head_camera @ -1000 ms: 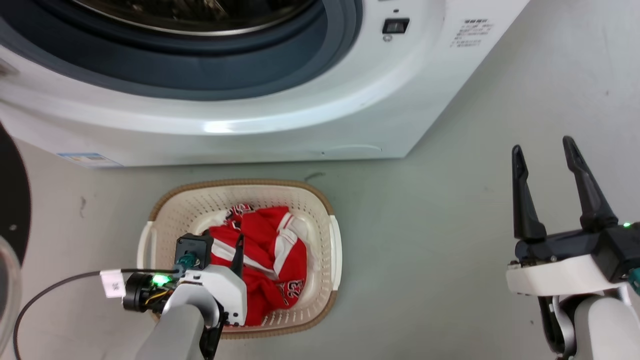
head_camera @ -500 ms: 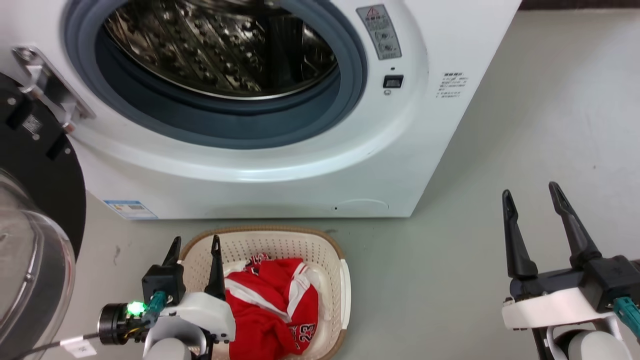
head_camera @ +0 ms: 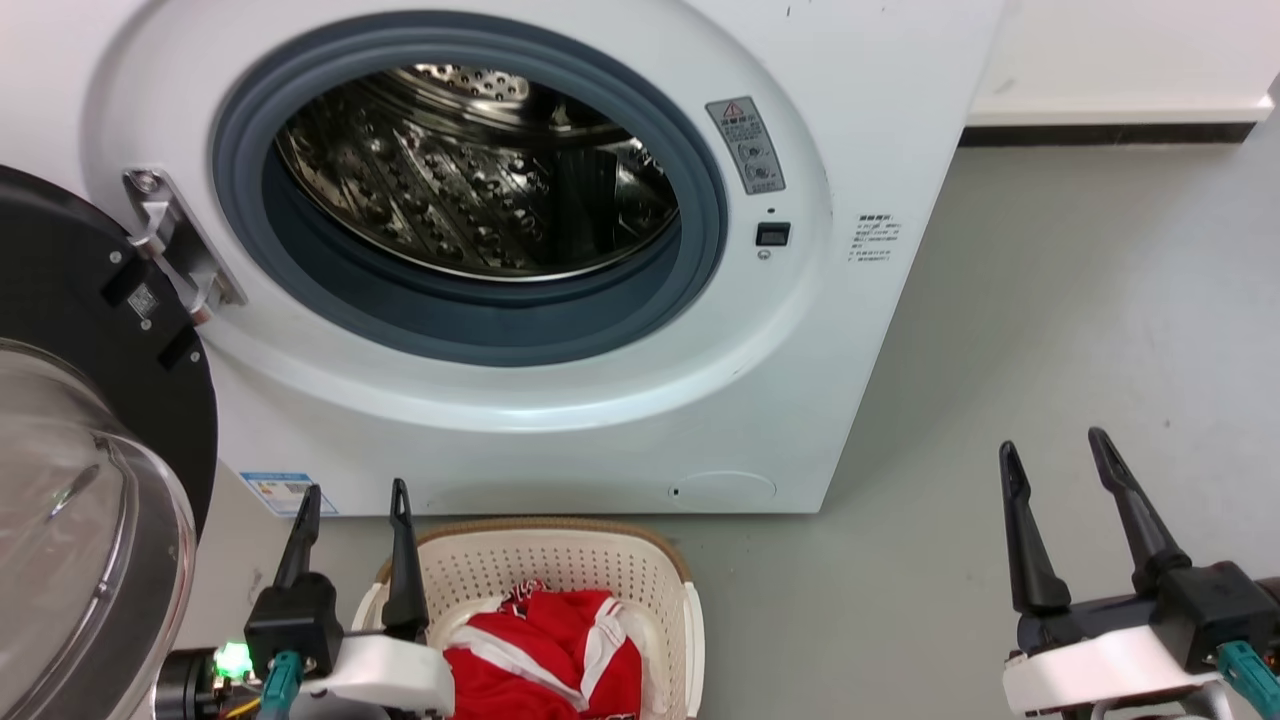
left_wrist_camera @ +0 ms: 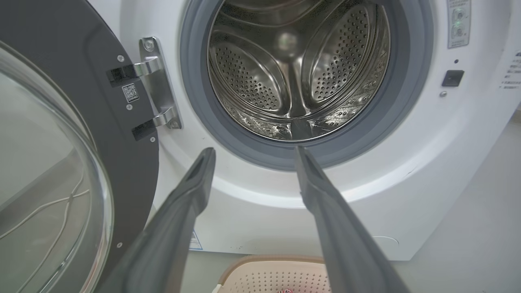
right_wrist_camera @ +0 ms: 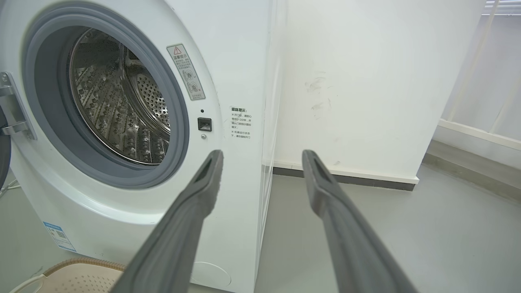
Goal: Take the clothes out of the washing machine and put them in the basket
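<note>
Both the left end effector (head_camera: 354,487) and the right end effector (head_camera: 1051,440) stand open, empty. With the clothes (head_camera: 550,650) in the basket (head_camera: 560,527), a leftward swing could strike the door (head_camera: 100,330).

floor (head_camera: 1080,330): grey, smooth | wall (right_wrist_camera: 366,61): white, scuffed | skirting (right_wrist_camera: 346,178): dark

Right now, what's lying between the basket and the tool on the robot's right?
Nothing: in the head view the stretch from the basket to the right tool is bare grey floor.
</note>
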